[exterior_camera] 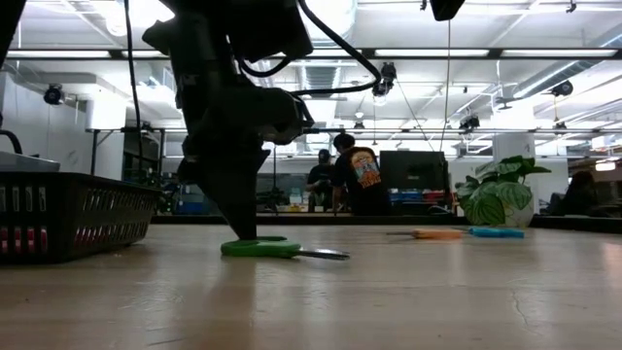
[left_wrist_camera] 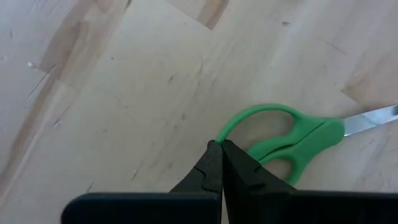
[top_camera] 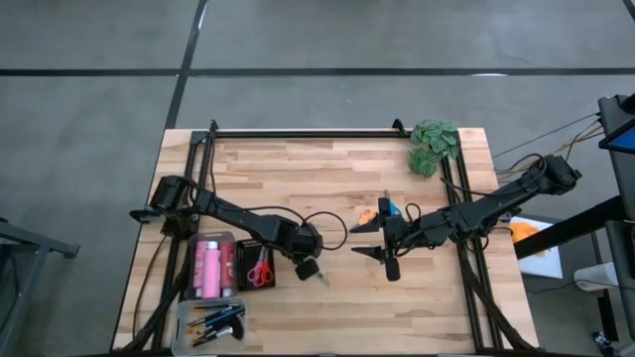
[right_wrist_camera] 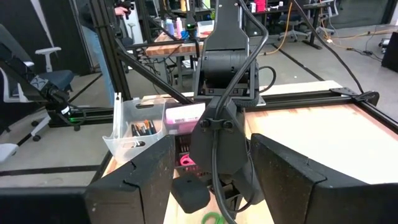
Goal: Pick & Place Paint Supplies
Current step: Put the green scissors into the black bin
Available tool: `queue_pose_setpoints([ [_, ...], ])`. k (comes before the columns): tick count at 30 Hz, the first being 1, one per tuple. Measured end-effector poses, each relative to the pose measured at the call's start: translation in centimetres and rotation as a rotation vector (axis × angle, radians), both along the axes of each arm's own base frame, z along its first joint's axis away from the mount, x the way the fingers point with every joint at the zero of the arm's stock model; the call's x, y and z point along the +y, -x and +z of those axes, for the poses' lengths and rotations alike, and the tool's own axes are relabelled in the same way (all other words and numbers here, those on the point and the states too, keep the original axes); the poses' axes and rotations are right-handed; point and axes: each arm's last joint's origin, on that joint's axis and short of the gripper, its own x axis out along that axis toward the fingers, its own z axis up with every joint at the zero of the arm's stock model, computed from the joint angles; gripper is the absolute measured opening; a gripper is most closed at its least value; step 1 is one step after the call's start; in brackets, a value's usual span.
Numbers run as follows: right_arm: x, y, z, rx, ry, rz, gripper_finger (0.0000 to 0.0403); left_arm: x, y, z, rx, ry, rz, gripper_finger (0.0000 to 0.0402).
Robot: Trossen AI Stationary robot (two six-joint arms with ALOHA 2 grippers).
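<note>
Green-handled scissors (left_wrist_camera: 292,140) lie flat on the wooden table (top_camera: 327,178), a little left of its middle and toward the near side. My left gripper (left_wrist_camera: 221,145) points steeply down, shut at the outer end of one handle loop; the low view shows its fingers (exterior_camera: 243,228) standing on the green handle (exterior_camera: 260,248). My right gripper (top_camera: 359,240) hangs open above the table to the right, holding nothing. Orange scissors (top_camera: 368,214) and blue scissors (top_camera: 389,208) lie beside it toward the far side. My left gripper is shut on the rim of the larger handle loop (left_wrist_camera: 219,135) of the green scissors, at the loop's outer end. One finger seems to stand inside the loop and one outside. The fingers come steeply from above. The scissors lie flat on the table.
A black basket (top_camera: 248,260) with red-handled scissors (top_camera: 260,273) stands left of my left gripper. Beside it is a clear bin with pink bottles (top_camera: 209,266), and nearer the front a clear bin of brushes (top_camera: 216,320). A green leafy clump (top_camera: 434,147) sits at the far right. People (exterior_camera: 350,180) stand beyond the table.
</note>
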Motion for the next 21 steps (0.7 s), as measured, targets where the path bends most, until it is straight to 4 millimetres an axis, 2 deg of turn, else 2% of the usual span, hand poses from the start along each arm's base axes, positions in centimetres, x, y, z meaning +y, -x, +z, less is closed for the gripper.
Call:
queue_pose_setpoints([
  [21, 0.0, 0.0, 0.0, 0.0, 0.0, 0.0, 0.0209, 0.09, 0.16, -0.08, 0.005, -0.002, 0.032, 0.0],
])
